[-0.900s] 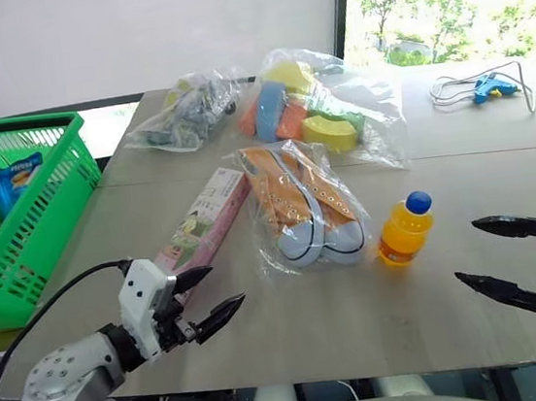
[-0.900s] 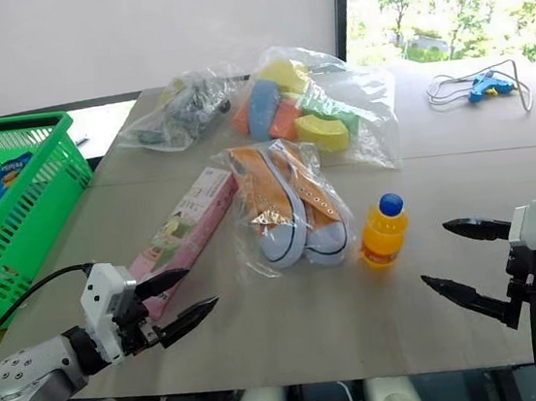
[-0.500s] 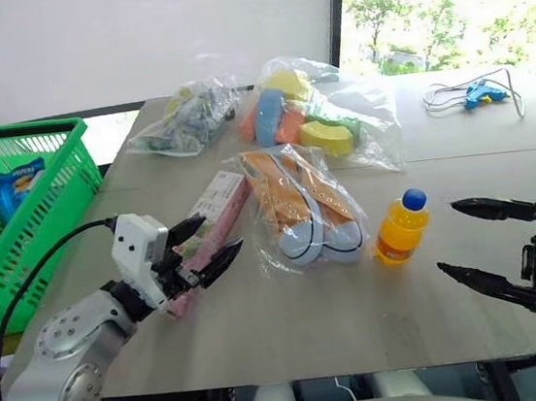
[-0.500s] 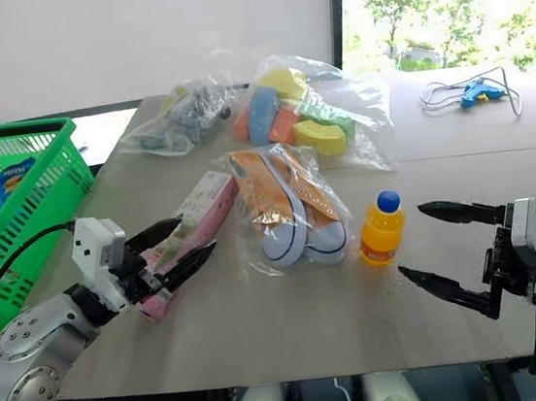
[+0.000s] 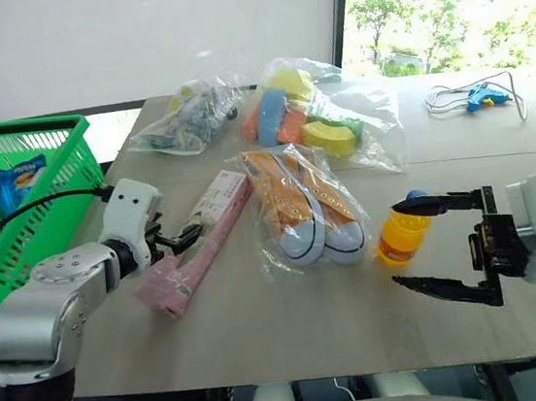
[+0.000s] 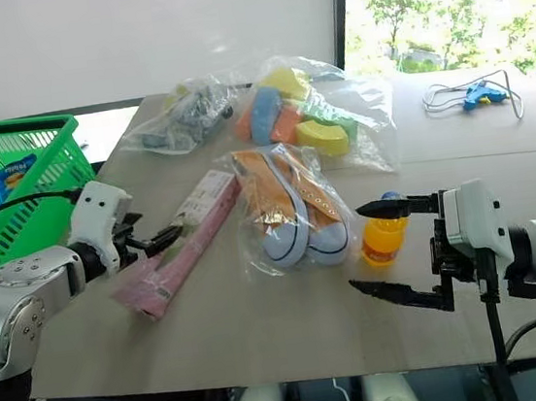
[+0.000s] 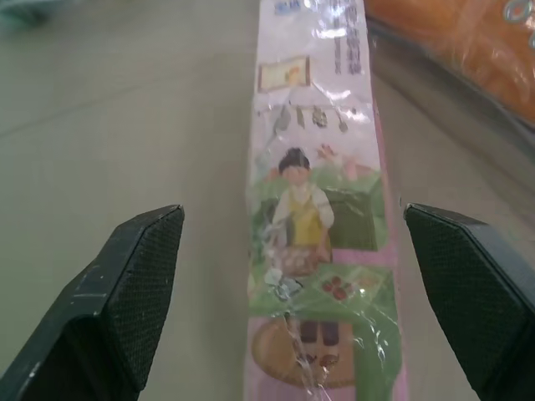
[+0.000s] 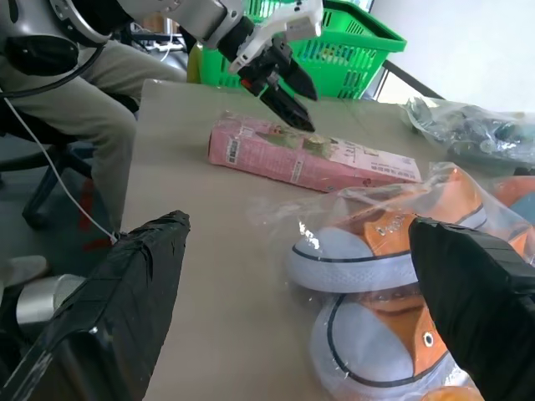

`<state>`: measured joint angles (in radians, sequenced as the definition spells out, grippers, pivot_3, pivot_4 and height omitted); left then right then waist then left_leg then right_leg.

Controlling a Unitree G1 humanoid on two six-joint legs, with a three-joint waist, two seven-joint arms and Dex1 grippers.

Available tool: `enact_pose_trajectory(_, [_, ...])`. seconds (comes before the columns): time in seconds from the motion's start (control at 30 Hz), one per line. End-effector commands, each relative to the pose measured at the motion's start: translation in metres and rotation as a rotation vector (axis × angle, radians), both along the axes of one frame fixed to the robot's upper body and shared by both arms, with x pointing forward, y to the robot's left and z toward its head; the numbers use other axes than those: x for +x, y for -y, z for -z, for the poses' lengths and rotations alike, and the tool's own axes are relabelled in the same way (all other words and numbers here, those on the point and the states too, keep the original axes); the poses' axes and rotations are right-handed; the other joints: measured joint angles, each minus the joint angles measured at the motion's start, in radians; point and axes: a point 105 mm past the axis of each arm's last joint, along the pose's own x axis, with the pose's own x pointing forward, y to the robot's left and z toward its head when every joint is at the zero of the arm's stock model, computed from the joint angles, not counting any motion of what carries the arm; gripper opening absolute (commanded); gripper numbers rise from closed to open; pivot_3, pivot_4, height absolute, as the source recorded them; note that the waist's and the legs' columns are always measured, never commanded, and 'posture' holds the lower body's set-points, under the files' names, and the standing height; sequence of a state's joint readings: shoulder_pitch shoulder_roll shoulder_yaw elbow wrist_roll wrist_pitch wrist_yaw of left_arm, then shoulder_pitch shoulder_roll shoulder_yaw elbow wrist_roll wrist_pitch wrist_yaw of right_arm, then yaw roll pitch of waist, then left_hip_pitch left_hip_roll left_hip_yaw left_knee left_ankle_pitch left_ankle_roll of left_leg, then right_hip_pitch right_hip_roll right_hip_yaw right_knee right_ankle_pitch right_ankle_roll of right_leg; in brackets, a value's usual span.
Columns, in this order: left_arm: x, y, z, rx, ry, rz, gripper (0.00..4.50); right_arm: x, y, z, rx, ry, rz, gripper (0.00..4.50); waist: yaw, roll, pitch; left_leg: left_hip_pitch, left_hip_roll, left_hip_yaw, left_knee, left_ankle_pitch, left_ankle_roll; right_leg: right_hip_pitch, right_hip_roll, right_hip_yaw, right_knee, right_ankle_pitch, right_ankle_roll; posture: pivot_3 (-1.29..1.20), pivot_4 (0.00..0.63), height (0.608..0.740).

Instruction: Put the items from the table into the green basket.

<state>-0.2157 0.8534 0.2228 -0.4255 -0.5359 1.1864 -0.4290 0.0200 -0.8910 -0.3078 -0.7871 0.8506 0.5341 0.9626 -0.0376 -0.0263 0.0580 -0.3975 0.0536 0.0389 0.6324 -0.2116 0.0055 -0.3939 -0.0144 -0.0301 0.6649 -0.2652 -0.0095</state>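
The long pink box [image 5: 200,243] lies diagonally on the table [image 5: 265,333], left of the bagged orange-white sneakers [image 5: 308,205]. My left gripper [image 5: 183,238] is open, low over the box's middle, with the box [image 7: 309,167] running between its fingers. The small orange bottle [image 5: 404,235] stands right of the sneakers. My right gripper [image 5: 396,245] is open and level, one finger across the bottle's blue cap and the other below its base. The green basket [image 5: 14,127] stands off the table's left edge.
A blue snack bag [image 5: 12,183] lies in the basket. A bag of coloured foam shapes [image 5: 312,117] and a bag of small toys [image 5: 190,120] lie at the table's back. A blue glue gun with a cord [image 5: 480,94] lies at the far right.
My left gripper has moved from the table's near edge up over the pink box. My right gripper has swung left until its fingers frame the orange bottle. Both stay open.
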Motion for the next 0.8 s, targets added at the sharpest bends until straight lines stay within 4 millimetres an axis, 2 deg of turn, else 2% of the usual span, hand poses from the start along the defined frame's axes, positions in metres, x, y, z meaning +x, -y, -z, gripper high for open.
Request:
enact_pose_trajectory(0.03, [0.002,0.007,-0.003,0.011,-0.053,0.031,4.36,0.002,-0.006,-0.007,0.002,0.0,-0.007,4.5,0.0,0.0,0.0,0.0,0.0,0.0,0.0,0.0,0.0,0.0,0.0,0.0,0.0,0.0,0.0,-0.04,0.0,0.74])
enact_pose_trajectory(0.2, [0.001,-0.002,0.025,0.089,-0.214,-0.016,4.36,0.005,-0.015,-0.011,0.001,0.015,-0.012,4.5,-0.001,0.0,0.0,0.0,0.0,0.0,0.0,0.0,0.0,-0.001,0.0,0.001,0.001,0.0,0.0,-0.05,0.0,0.74])
enact_pose_trajectory(0.3, [0.004,-0.01,0.035,0.147,-0.234,-0.052,4.36,0.005,-0.017,-0.01,-0.003,0.013,-0.013,4.5,-0.001,0.0,0.0,0.0,0.0,0.001,0.0,0.0,0.0,-0.001,0.001,0.002,0.001,0.0,0.0,-0.05,0.0,0.74])
enact_pose_trajectory(0.37, [0.005,-0.02,0.045,0.245,-0.245,-0.071,4.36,0.004,-0.018,-0.009,-0.001,0.01,-0.015,4.5,0.0,0.0,0.0,0.0,0.0,0.002,0.0,0.0,0.0,-0.001,0.0,0.002,0.001,0.0,0.0,-0.06,0.0,0.74])
enact_pose_trajectory(0.47, [0.006,-0.017,0.054,0.217,-0.251,-0.056,4.36,0.004,-0.018,-0.006,-0.003,0.004,-0.014,4.5,0.0,0.002,-0.001,0.0,0.001,0.002,0.0,0.0,0.0,-0.001,0.0,0.002,0.001,0.0,0.0,-0.06,0.0,0.74])
enact_pose_trajectory(0.5, [0.005,-0.013,0.054,0.177,-0.254,-0.049,3.84,0.004,-0.018,-0.005,-0.006,0.0,-0.012,4.5,0.0,0.002,-0.001,0.001,0.0,0.002,0.0,0.0,0.0,-0.001,0.0,0.002,0.001,0.0,0.0,-0.06,0.0,0.74])
enact_pose_trajectory(0.53, [0.005,-0.011,0.054,0.151,-0.256,-0.044,3.56,0.004,-0.017,-0.004,-0.008,-0.003,-0.011,4.5,0.0,0.003,-0.002,0.001,0.001,0.003,0.0,0.0,0.0,-0.001,-0.001,0.003,0.002,0.0,0.0,-0.06,0.0,0.74])
enact_pose_trajectory(0.7, [-0.001,-0.015,0.05,0.106,-0.237,-0.034,1.46,0.005,-0.016,-0.003,-0.011,-0.009,-0.008,4.5,0.0,0.005,-0.003,0.004,0.0,0.005,0.001,0.0,0.0,-0.001,-0.002,0.004,0.007,0.0,0.0,-0.05,0.0,0.74])
enact_pose_trajectory(0.73, [-0.001,-0.015,0.046,0.087,-0.218,-0.024,1.1,0.005,-0.016,-0.003,-0.011,-0.009,-0.009,4.5,0.0,0.005,-0.004,0.004,0.0,0.005,0.001,0.0,0.0,-0.001,-0.001,0.004,0.007,0.0,0.0,-0.04,0.0,0.74])
enact_pose_trajectory(0.8, [0.003,-0.019,0.033,0.053,-0.135,-0.037,0.66,0.006,-0.017,-0.003,-0.013,-0.002,-0.014,4.5,0.0,0.005,-0.004,0.005,0.0,0.006,0.001,0.0,0.0,-0.001,-0.002,0.005,0.008,0.0,0.0,-0.04,0.0,0.74])
